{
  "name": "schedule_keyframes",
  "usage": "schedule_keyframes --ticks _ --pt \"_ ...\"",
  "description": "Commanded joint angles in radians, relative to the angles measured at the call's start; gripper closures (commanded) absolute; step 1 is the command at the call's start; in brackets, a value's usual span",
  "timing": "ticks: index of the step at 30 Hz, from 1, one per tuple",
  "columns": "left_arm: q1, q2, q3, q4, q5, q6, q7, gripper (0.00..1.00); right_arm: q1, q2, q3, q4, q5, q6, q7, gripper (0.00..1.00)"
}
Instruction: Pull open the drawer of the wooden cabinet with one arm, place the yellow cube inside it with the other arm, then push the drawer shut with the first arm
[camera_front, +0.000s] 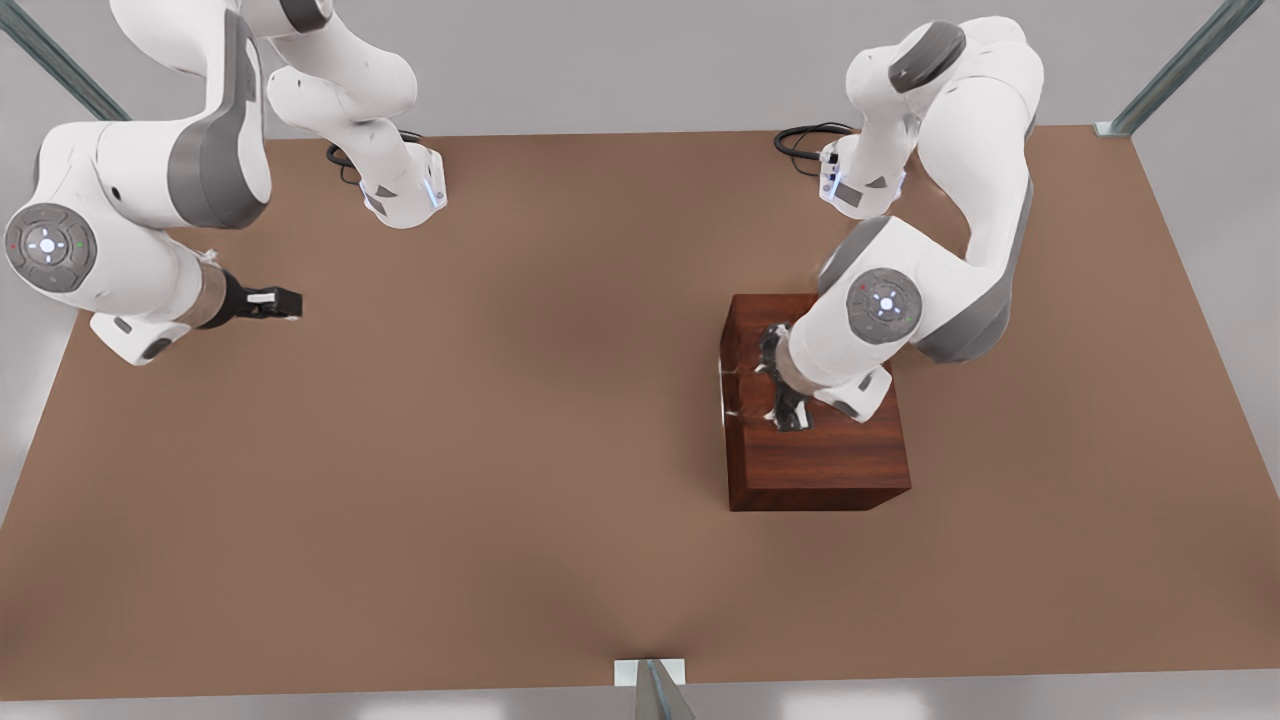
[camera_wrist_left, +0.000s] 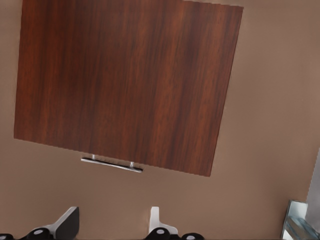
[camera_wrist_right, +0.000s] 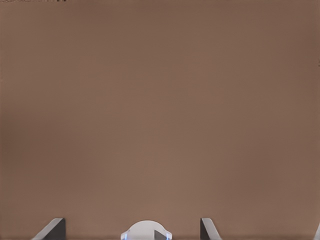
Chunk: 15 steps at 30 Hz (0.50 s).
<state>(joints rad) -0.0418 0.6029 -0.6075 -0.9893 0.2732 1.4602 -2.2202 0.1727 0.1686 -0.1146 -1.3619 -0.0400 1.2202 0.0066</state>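
Wooden cabinet (camera_front: 815, 440) just right of the worktop's (camera_front: 500, 450) middle, drawer shut; left gripper (camera_wrist_left: 112, 227) spread above its handle (camera_wrist_left: 111, 164) (closing done); next, draw back from the cabinet; right gripper (camera_wrist_right: 132, 227) spread, waiting.

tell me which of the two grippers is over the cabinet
The left gripper, on the front view's right, hangs above the wooden cabinet with fingers open. The right gripper waits over bare table far off, also open.
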Motion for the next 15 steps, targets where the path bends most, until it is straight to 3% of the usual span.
schedule_keyframes --ticks 1,2,3,4,7,15 --pt "0.004 -0.164 0.214 -0.116 0.051 -0.25 2.411 0.0 -0.001 -0.004 0.0 -0.005 -0.001 0.015 0.006 0.0" --pt "-0.043 -0.262 0.498 -0.259 -0.138 -0.126 2.787 0.0 -0.002 -0.006 0.0 -0.005 -0.001 0.015 0.006 0.0" --pt "-0.046 -0.247 0.601 -0.27 -0.174 -0.115 3.146 0.0 -0.002 -0.006 0.0 -0.005 0.0 0.015 0.006 0.0" --pt "-0.078 -0.249 0.595 -0.267 -0.125 -0.152 3.154 0.0 -0.001 -0.006 0.0 -0.003 -0.003 0.015 0.006 0.0" --pt "-0.09 -0.293 0.489 -0.241 -0.206 -0.233 2.296 0.0 -0.002 -0.004 -0.002 -0.003 -0.008 0.019 0.007 0.0" --pt "-0.087 -0.293 0.489 -0.2 -0.204 -0.369 2.255 0.0 -0.002 -0.009 -0.002 -0.003 -0.012 0.021 0.007 0.0"
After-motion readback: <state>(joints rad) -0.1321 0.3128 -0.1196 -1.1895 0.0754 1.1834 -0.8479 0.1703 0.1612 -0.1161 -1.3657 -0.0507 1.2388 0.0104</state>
